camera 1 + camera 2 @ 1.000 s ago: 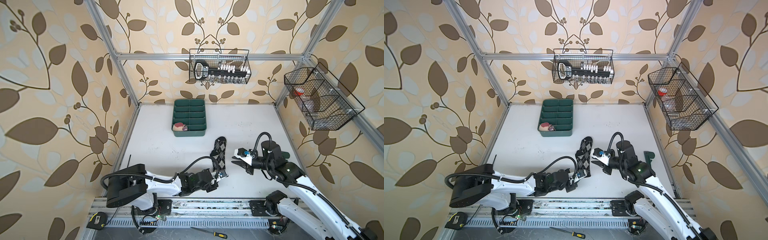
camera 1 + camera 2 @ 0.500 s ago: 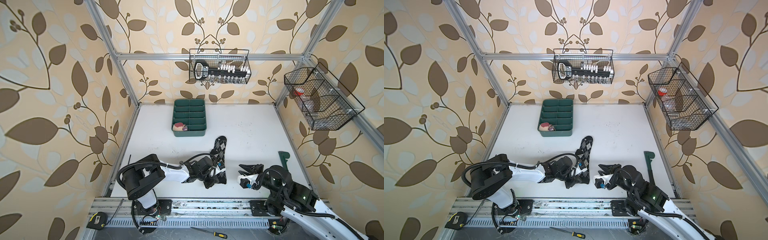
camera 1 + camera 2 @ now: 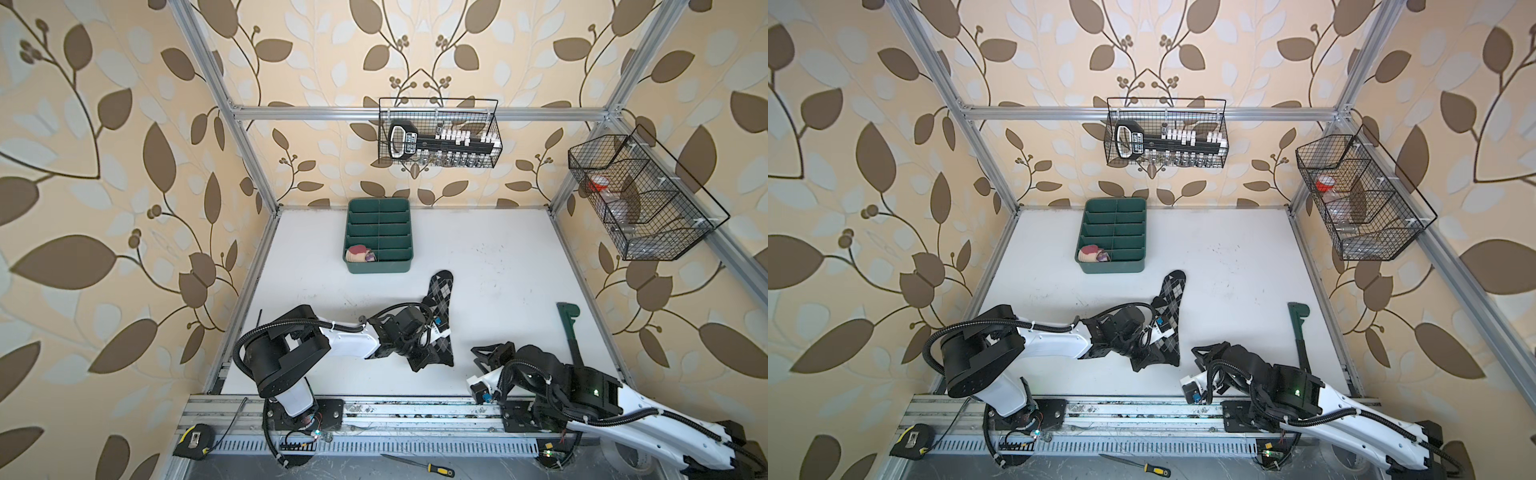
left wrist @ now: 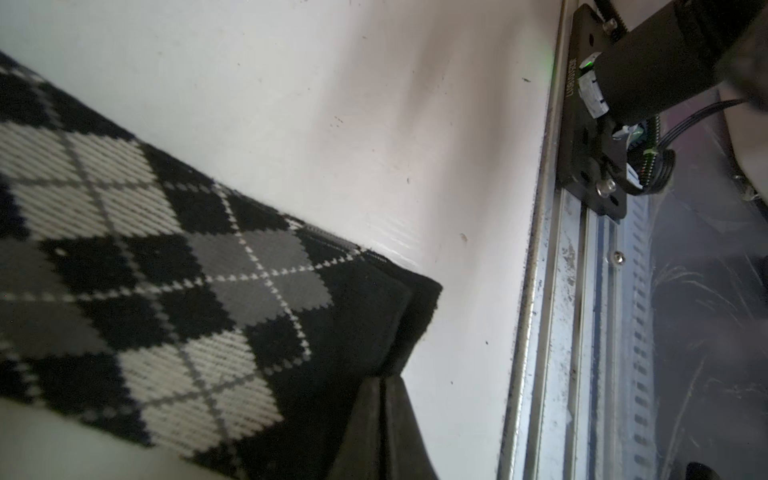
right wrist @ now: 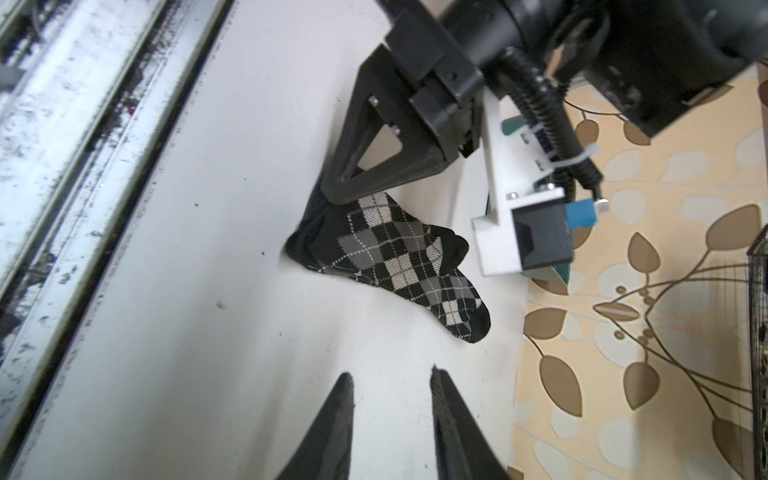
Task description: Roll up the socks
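A white tabletop [image 3: 498, 257] walled in leaf-print paper fills both top views. On it the argyle sock [image 3: 441, 297] lies with its long axis running nearly up and down the frame, toe toward the upper middle and cuff at the lower middle, near the front rail. The left gripper [image 3: 419, 363] is clamped on a corner of that black cuff, and the left wrist view shows its fingers [image 4: 361, 424] pressed together on the fabric. In both top views the right gripper [image 5: 390, 415] sits to the lower right of the cuff, near it but apart, jaws parted with nothing between them. So the left arm is the one on the sock, and a roll would likely run from the cuff up the frame toward the toe. Above the toe stands the green divided tray [image 3: 376, 268]. Its lower left compartment holds the beige sock [image 3: 359, 253], bundled up, and the other compartments look empty.
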Robot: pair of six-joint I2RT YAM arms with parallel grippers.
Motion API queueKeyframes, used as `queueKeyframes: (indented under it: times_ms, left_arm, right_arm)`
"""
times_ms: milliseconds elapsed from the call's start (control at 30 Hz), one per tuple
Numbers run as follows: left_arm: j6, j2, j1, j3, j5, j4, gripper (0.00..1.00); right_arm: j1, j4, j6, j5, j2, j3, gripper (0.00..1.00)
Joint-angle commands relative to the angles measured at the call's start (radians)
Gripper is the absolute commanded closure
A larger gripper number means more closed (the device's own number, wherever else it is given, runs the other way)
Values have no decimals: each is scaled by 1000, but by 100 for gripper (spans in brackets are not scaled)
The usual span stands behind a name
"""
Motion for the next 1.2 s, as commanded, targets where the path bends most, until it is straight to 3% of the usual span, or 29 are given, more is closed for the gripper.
queueKeyframes:
  times_ms: [0, 67, 267, 467, 667, 867, 1167]
  left_arm:
    - [3, -38, 32, 51, 74, -46, 93]
    - [3, -44, 41, 61, 86, -64, 93]
    - [9, -92, 69, 80, 120, -101, 94]
    - [26, -96, 82, 91, 135, -134, 94]
    - [14, -108, 82, 67, 131, -107, 94]
    - [7, -120, 82, 55, 129, -87, 94]
    - [8, -142, 82, 32, 128, -82, 94]
  right_arm:
    - [82, 91, -33, 107, 10, -34, 67]
    - [132, 143, -34, 153, 21, -56, 65]
    - [191, 197, 22, 121, 146, -86, 57]
    - [192, 321, 22, 146, 300, -94, 54]
    - [136, 420, 75, 123, 371, -93, 40]
    - [27, 482, 106, 1, 418, -87, 40]
    - [-45, 572, 158, -117, 558, -81, 47]
